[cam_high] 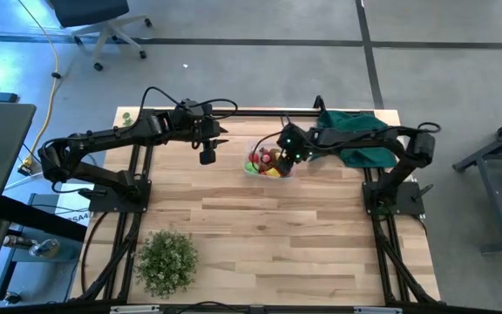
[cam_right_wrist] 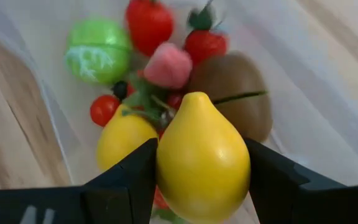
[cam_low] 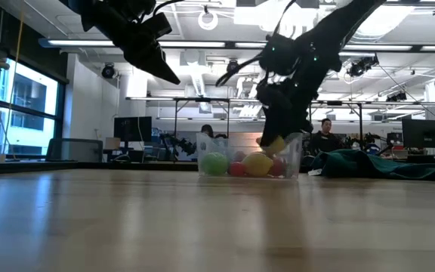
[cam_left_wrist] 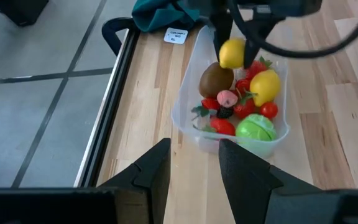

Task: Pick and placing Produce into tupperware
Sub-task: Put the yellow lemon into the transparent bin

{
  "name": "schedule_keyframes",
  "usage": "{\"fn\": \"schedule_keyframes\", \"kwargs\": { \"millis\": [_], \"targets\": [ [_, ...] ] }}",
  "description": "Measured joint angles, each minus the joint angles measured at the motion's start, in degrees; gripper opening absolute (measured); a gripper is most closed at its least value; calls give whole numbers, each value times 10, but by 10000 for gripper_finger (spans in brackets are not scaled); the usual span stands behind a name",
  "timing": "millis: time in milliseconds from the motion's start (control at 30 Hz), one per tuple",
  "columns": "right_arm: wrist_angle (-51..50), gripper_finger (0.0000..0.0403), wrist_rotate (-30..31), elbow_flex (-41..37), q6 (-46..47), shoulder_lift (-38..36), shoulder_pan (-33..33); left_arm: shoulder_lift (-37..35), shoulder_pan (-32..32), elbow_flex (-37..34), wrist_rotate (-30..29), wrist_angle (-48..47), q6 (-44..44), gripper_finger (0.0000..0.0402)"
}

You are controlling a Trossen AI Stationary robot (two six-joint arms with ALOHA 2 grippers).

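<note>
Right gripper (cam_right_wrist: 201,168): fingers clamped wide on a yellow lemon (cam_right_wrist: 202,160), hanging just above the tupperware (cam_left_wrist: 188,102), which sits at the table's 12 o'clock edge holding a kiwi (cam_left_wrist: 216,79), green ball (cam_left_wrist: 256,128), second lemon (cam_left_wrist: 265,86) and red fruits. Left gripper (cam_left_wrist: 191,168): partly open, empty, raised at the tub's 9 o'clock.

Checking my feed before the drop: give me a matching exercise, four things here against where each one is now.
1. lemon
2. kiwi
3. green cloth
4. bushy plant

A. lying in the tupperware
B. on the table's near left part
C. held in the right gripper above the tupperware
D. at the table's far right corner

Pairs: 1-C, 2-A, 3-D, 4-B
</note>
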Motion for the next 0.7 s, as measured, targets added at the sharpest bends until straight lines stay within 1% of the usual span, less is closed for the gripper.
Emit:
{"fn": "schedule_keyframes", "kwargs": {
  "millis": [167,500,700],
  "targets": [
    [-5,188,-4,0,-46,18,2,0,0,0,0,0,0,124],
    [-6,189,-4,0,-76,19,2,0,0,0,0,0,0,124],
    [-5,212,-1,0,-82,19,2,0,0,0,0,0,0,124]
  ]
}}
